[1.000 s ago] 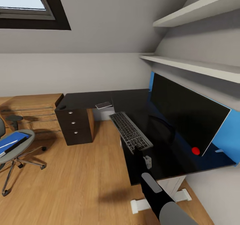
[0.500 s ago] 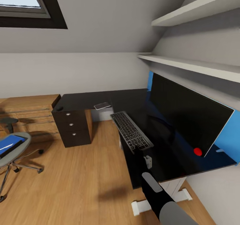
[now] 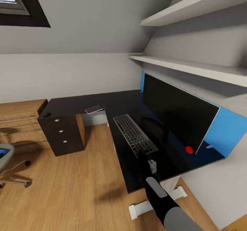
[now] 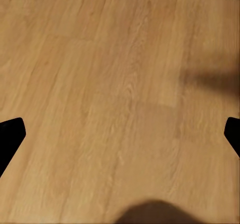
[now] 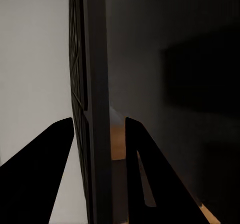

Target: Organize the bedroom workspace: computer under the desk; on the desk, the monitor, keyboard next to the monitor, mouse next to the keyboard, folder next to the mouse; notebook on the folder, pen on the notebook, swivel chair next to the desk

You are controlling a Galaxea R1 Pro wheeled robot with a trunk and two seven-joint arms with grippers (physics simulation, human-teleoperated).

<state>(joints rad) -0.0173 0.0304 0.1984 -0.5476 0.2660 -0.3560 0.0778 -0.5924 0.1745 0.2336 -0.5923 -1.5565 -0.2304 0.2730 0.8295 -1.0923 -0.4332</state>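
Right pincer (image 3: 141, 154) is clamped on the slim black keyboard's (image 3: 134, 134) near end, over the glossy black worktop (image 3: 118, 102); stiff, light, probably slides easily.

Right arm outstretched, right claw (image 5: 97, 134) clamped on the keyboard (image 3: 134, 134); left claw (image 4: 120, 134) spread wide.

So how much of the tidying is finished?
Done: the wide black monitor stands on the glossy black desk. In hand: the right claw is shut on the slim black keyboard, over the desk beside the monitor. Left: the grey swivel chair is away from the desk, a bit of blue showing on it. The grey notebook lies on the desk.
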